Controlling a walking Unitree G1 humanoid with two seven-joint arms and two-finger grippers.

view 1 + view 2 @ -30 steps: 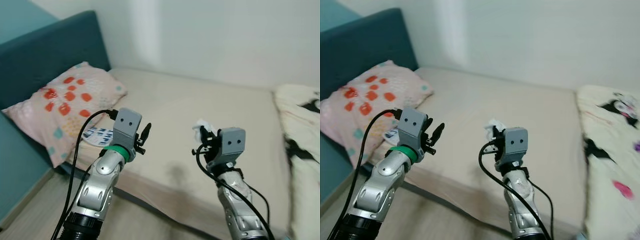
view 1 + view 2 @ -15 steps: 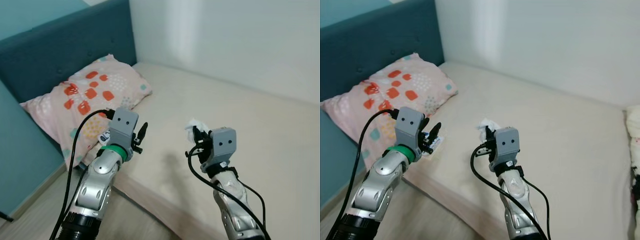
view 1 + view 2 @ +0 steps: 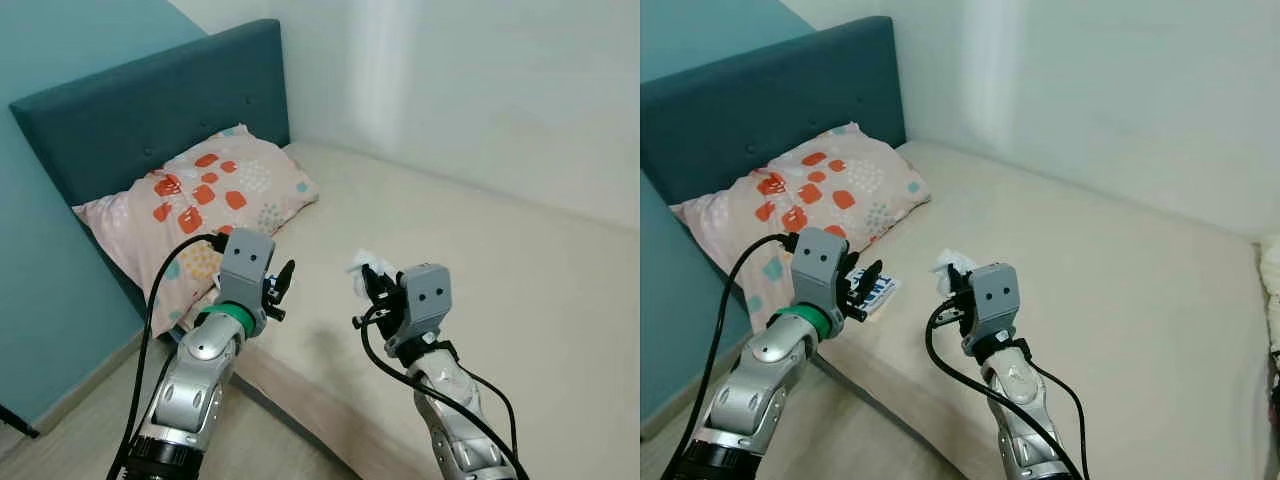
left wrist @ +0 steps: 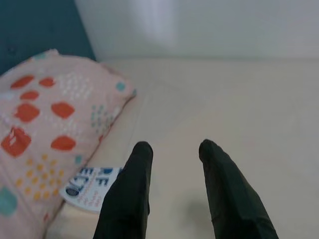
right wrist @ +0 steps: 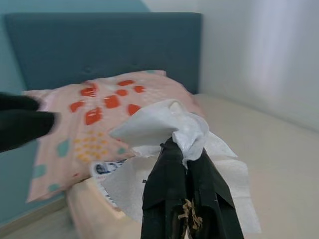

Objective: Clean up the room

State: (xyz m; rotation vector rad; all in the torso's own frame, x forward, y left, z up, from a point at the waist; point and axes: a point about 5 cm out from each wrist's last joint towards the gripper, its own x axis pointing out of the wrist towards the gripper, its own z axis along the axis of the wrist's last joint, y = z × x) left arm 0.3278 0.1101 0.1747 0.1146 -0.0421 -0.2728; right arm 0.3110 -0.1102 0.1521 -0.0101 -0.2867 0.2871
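My right gripper (image 5: 182, 149) is shut on a crumpled white tissue (image 5: 169, 124), held up above the near edge of the beige bed (image 3: 480, 240); the tissue (image 3: 364, 268) pokes out past the fingers. My left gripper (image 4: 172, 149) is open with nothing between its fingers, hovering over the bed's near corner. Just beyond it lies a small blue-and-white printed packet (image 4: 89, 186), beside the pink pillow (image 3: 205, 205) with orange and teal spots; the packet (image 3: 872, 291) is on the mattress edge.
A teal upholstered headboard (image 3: 150, 115) and teal wall stand to the left, a white wall behind the bed. Wooden floor (image 3: 80, 440) runs along the bed's near side. A patterned blanket edge (image 3: 1272, 290) shows at far right.
The view has swung left: headboard and pillow now take more of the frame and the blanket at right has nearly left it. Both arms keep their pose, the right still gripping the tissue.
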